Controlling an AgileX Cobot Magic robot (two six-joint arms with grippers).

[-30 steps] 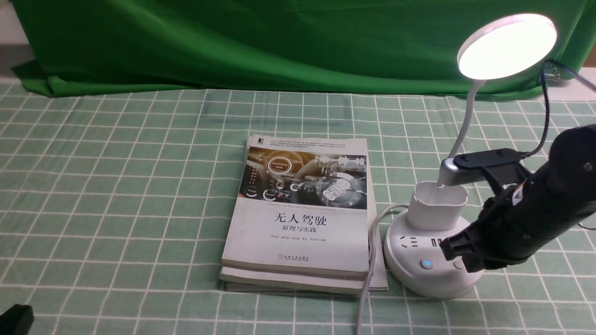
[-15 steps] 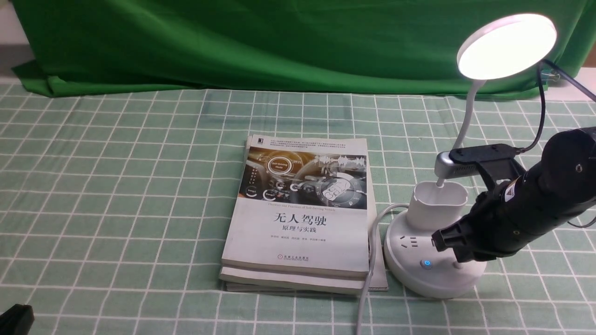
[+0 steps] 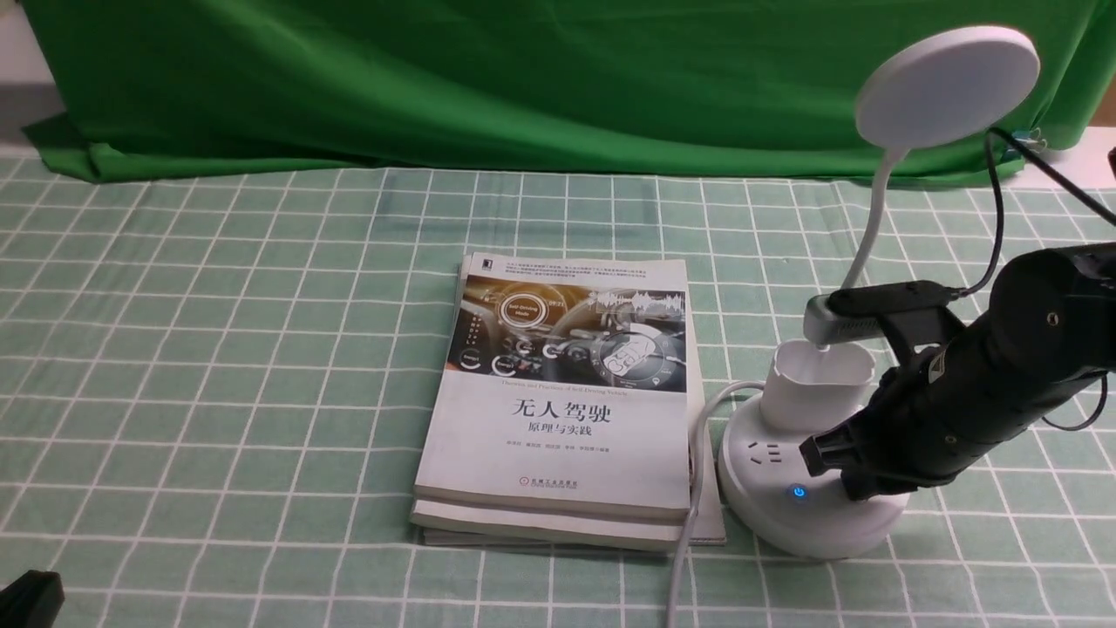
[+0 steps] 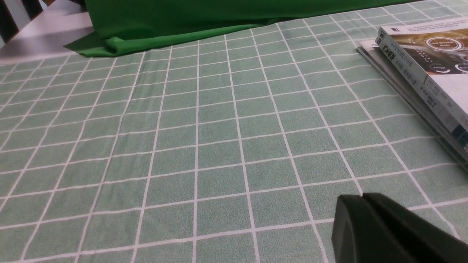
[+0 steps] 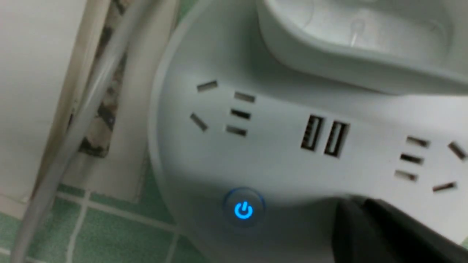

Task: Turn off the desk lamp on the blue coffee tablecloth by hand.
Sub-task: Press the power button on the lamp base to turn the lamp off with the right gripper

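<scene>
Right gripper (image 3: 821, 456), jaws together, slants onto the desk lamp (image 3: 815, 388).

Stack of books (image 3: 558, 410) laid at middle of tablecloth (image 3: 218, 349); desk lamp (image 3: 815, 388) stood just right of it, cable (image 3: 693, 515) run between; drape (image 3: 479, 78) hung behind; right gripper (image 3: 824, 455) placed over lamp base

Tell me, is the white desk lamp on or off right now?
Off. The desk lamp has a plain white head with no glow; only a blue power button on its base is lit.
</scene>
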